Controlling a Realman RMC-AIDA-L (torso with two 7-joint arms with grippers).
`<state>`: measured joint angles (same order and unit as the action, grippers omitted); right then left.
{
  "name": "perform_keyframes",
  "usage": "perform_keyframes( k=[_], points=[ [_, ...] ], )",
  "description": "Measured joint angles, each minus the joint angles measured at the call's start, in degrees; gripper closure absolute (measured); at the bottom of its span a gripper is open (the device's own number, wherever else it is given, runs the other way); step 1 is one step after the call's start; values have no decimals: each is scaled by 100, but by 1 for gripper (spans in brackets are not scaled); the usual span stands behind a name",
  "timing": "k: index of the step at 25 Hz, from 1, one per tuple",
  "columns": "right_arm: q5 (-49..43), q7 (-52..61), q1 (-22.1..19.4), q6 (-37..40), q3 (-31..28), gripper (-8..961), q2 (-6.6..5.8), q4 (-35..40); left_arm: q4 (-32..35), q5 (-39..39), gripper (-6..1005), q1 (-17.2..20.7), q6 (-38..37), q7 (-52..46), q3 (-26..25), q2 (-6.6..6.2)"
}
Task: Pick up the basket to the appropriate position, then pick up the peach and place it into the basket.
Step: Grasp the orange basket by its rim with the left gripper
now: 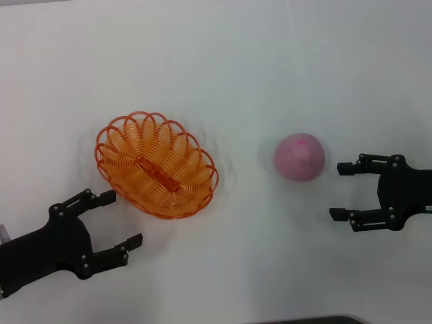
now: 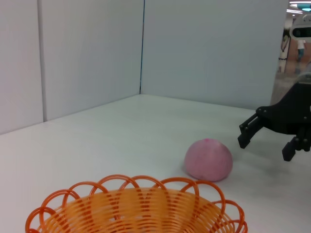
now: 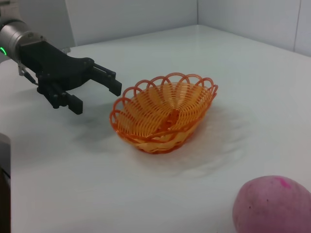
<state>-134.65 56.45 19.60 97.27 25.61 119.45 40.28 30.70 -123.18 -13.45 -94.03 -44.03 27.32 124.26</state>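
An orange wire-loop basket [image 1: 156,165] [image 2: 136,208] [image 3: 165,111] rests on the white table, left of centre. It holds nothing. My left gripper [image 1: 123,220] [image 3: 95,90] stands open just off the basket's near-left rim, not touching it. To the right lies the pink peach [image 1: 299,156] [image 2: 208,159] [image 3: 273,205], on the table by itself. My right gripper [image 1: 340,191] [image 2: 265,140] is open a little to the peach's right, its fingers pointing toward the fruit.
The white table [image 1: 223,74] is bordered by pale walls [image 2: 87,53] at the far side. A dark edge [image 1: 317,319] shows at the table's near side.
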Motion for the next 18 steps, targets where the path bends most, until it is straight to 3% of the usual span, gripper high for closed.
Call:
perform_keyframes(
  k=[18],
  points=[
    [5,13,-18,-12,-21,84,-3,-3,-128,165,127,-31,-55,-341,-213,-10]
  ],
)
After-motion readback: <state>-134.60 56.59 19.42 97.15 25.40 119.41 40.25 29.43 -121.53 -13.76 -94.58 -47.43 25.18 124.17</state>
